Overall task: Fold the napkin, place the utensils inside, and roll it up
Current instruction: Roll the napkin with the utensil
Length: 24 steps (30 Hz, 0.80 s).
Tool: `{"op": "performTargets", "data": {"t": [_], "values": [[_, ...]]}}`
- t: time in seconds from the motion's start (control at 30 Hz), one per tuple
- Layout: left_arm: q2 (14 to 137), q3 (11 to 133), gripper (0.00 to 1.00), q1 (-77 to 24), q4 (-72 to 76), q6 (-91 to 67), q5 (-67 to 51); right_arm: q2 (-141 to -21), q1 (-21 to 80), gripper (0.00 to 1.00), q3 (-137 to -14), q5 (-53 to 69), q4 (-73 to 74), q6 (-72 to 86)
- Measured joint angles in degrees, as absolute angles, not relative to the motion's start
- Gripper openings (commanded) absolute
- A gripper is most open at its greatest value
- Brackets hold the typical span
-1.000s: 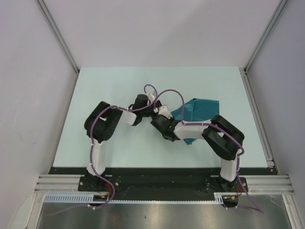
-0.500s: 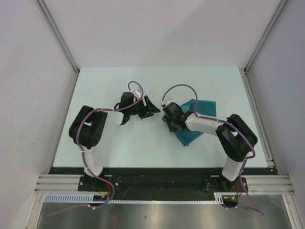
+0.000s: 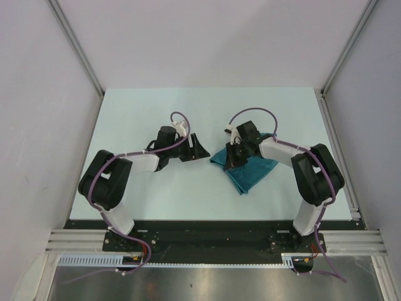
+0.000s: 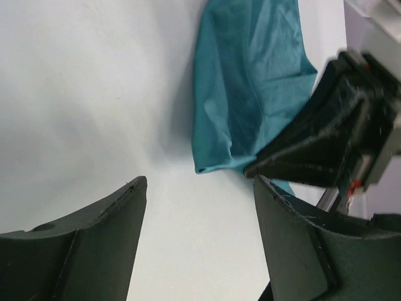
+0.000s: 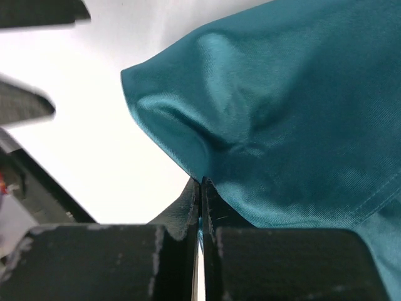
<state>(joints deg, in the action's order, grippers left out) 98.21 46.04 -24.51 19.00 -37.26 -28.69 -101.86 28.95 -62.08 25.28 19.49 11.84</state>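
One napkin is in view, with two grippers near it. The napkin lies on the right half of the table, spread fairly flat in a broad, partly folded shape. It lies diagonally: the narrow end points toward the near edge and a little left, the wider end toward the far right.

The right gripper sits at the napkin's left edge. In the right wrist view its jaws are pressed together, pinching a fold of the cloth.

The left gripper is just left of the napkin and not touching it. Its jaws are spread wide and face the cloth over bare table.
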Motion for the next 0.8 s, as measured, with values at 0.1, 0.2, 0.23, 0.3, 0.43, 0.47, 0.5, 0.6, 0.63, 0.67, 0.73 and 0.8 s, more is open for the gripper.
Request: {"op": "performTargets", "data": {"t": [0.1, 0.2, 0.23, 0.3, 0.43, 0.47, 0.5, 0.6, 0.63, 0.67, 0.73, 0.8], "values": [[97.58, 46.04, 0.74, -26.26, 17.8, -35.92, -28.88, -103.83, 26.28, 0.0, -62.61, 30.35, 19.62, 11.79], [97.19, 46.04, 0.74, -27.9, 16.45, -35.44, -29.47, -105.95, 24.64, 0.0, -62.83, 33.85, 19.68, 11.73], [97.17, 46.04, 0.74, -28.4, 16.29, -35.44, -29.8, -106.59, 24.14, 0.0, -62.85, 34.85, 19.73, 11.73], [97.12, 45.98, 0.74, -29.17, 16.29, -35.51, -31.29, -107.92, 23.05, 0.0, -62.96, 36.82, 19.79, 11.73], [97.14, 45.98, 0.74, -30.24, 16.49, -36.01, -34.41, -109.62, 20.99, 0.0, -63.13, 39.13, 19.86, 11.73], [97.27, 45.98, 0.74, -30.48, 16.69, -36.07, -35.27, -109.84, 20.43, 0.0, -63.13, 39.7, 19.86, 11.73], [97.51, 46.02, 0.74, -30.7, 16.93, -36.18, -36.12, -110.0, 19.86, 0.0, -63.13, 40.21, 19.86, 11.73], [99.37, 47.11, 0.74, -31.79, 17.41, -36.67, -38.15, -110.34, 18.7, 0.0, -63.13, 41.32, 19.86, 11.7], [100.25, 47.79, 0.74, -32.27, 17.5, -36.97, -38.46, -110.43, 18.31, 0.0, -63.13, 41.69, 19.88, 11.7], [101.1, 48.4, 0.74, -32.73, 17.61, -37.15, -38.81, -110.5, 18.11, 0.0, -63.13, 41.89, 19.88, 11.7], [102.87, 49.89, 0.74, -33.78, 18.22, -37.67, -39.35, -110.72, 17.69, 0.0, -63.13, 42.46, 19.88, 11.68], [104.49, 51.16, 0.74, -34.65, 19.51, -38.65, -39.62, -111.0, 17.47, 0.0, -63.16, 43.09, 19.86, 11.68]]}}
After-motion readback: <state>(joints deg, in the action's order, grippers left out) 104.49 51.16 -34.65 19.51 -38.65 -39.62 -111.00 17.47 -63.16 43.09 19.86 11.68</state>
